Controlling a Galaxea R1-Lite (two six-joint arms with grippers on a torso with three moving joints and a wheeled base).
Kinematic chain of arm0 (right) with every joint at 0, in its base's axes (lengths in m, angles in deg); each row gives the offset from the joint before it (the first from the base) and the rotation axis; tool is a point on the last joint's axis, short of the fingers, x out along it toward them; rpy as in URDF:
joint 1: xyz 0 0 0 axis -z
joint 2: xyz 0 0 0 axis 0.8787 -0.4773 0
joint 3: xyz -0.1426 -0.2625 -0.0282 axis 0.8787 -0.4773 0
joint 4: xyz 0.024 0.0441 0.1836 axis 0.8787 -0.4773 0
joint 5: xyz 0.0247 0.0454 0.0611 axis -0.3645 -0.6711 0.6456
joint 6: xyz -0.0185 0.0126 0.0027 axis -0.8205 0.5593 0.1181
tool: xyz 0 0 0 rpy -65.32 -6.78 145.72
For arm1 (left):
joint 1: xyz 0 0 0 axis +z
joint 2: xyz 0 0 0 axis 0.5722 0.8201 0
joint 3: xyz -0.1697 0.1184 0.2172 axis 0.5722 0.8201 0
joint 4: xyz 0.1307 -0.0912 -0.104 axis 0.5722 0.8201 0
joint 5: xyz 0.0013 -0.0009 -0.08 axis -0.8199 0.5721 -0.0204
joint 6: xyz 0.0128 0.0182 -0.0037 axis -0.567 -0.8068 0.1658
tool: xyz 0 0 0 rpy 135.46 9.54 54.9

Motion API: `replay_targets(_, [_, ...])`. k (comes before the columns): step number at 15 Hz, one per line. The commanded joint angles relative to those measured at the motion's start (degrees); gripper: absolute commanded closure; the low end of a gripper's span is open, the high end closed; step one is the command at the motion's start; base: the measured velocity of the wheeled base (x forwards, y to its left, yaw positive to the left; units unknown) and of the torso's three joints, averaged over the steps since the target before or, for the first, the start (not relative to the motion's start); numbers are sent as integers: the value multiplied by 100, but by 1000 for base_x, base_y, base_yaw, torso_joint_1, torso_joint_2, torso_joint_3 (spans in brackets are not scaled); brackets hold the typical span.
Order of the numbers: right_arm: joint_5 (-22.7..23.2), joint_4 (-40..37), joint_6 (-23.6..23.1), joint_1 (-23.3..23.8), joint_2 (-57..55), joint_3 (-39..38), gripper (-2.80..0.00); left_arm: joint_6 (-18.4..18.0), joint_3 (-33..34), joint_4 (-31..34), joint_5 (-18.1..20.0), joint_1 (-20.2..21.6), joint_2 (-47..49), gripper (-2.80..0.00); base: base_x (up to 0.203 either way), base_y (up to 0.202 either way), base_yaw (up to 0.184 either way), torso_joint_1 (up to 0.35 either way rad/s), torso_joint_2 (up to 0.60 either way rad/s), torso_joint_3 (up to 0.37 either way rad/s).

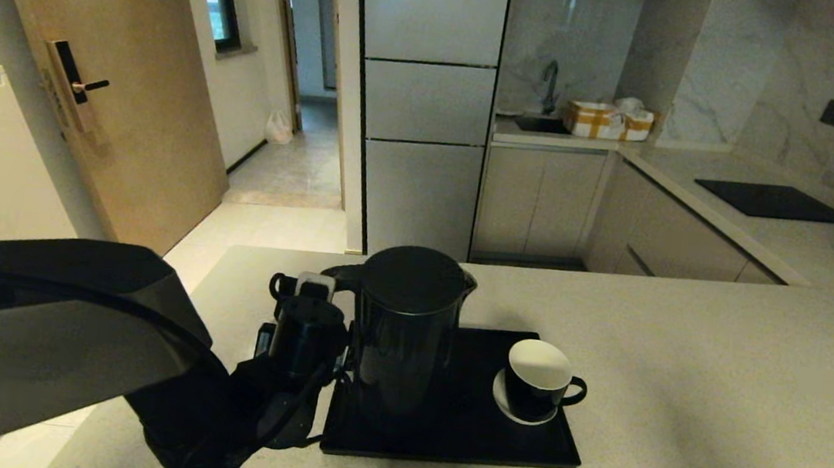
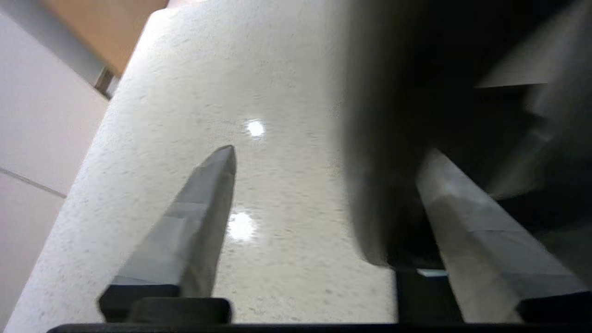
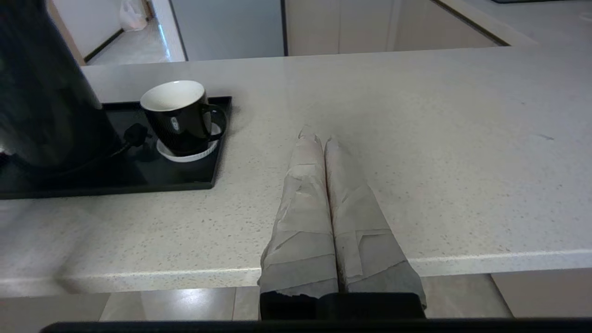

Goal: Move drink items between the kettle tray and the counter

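Observation:
The tall black kettle (image 1: 407,326) stands on the left part of the black tray (image 1: 458,432). To its right on the tray sits the black cup (image 1: 537,382) with a white inside, on a small white saucer (image 1: 499,399). My left gripper (image 1: 318,286) is at the kettle's handle, open. In the left wrist view the dark handle (image 2: 384,138) lies between the spread fingers of the gripper (image 2: 328,152), close to one finger. My right gripper (image 3: 319,136) hovers shut and empty at the counter's (image 3: 416,138) front edge, right of the cup (image 3: 178,115) and tray (image 3: 138,185).
A black cord with a plug (image 3: 134,134) lies on the tray between kettle (image 3: 41,92) and cup. The counter's left edge (image 1: 201,297) runs close behind my left arm. A black cooktop (image 1: 773,200) is set into the far right worktop, with a sink and boxes (image 1: 607,121) behind.

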Motion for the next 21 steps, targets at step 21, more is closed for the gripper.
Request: replay_targets(21, [0, -1, -2, 0, 1, -1, 0, -28, 1839, 239, -51, -645, -2820, -280, 0, 0, 0, 0, 0, 0])
